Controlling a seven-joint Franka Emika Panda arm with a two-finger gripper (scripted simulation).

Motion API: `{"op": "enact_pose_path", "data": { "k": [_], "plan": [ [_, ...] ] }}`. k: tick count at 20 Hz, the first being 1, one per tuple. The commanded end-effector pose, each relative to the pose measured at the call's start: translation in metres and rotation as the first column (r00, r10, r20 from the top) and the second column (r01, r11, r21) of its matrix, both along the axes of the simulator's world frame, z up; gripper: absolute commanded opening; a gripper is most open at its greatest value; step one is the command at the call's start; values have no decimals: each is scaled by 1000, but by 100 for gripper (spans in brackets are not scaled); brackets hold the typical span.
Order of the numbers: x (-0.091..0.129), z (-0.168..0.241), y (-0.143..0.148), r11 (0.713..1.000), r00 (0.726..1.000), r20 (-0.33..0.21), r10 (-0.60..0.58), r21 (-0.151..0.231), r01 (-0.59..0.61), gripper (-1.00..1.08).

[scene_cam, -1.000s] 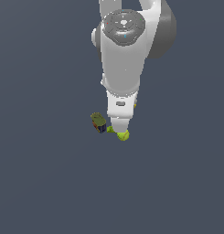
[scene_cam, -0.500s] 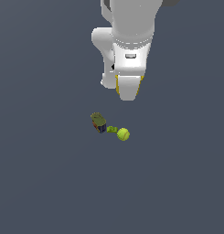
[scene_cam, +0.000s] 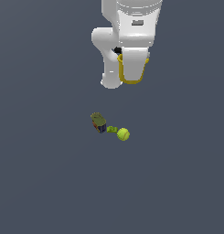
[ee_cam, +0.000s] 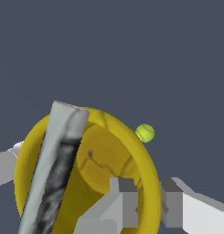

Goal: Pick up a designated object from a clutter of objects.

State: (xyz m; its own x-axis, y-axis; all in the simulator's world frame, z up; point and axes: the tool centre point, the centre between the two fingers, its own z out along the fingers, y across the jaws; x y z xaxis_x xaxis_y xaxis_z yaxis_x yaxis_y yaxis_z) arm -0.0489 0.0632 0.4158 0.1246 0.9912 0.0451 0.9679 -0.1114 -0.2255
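Cup has gone up with the arm since a second ago: back then the gripper was down in the pile, now it hangs well above it with the cup riding along. So the grab is done and this is the lift step.

From the wrist view the gripper is pinching the cup's wall, one finger inside the rim and the other outside. A grey bar lies across the rim too.

What's left on the floor in the exterior view: the dark can on that view's left, a tiny green piece just beside it, and the ball to the right of that. All three sit close together and well below the cup. The ball shows in the wrist view too, just past the rim.

Next move, I'd guess, is simply holding the squeeze and carrying it clear; a thin wall held on one side could swing or slip if the arm jerks
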Motion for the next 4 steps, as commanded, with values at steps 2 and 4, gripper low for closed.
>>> {"op": "enact_pose_path", "data": {
  "k": [2,4],
  "plan": [
    [-1,5,1,1000,1000,1,-1,0,1,-100],
    [0,5,1,1000,1000,1,-1,0,1,-100]
  ]
}}
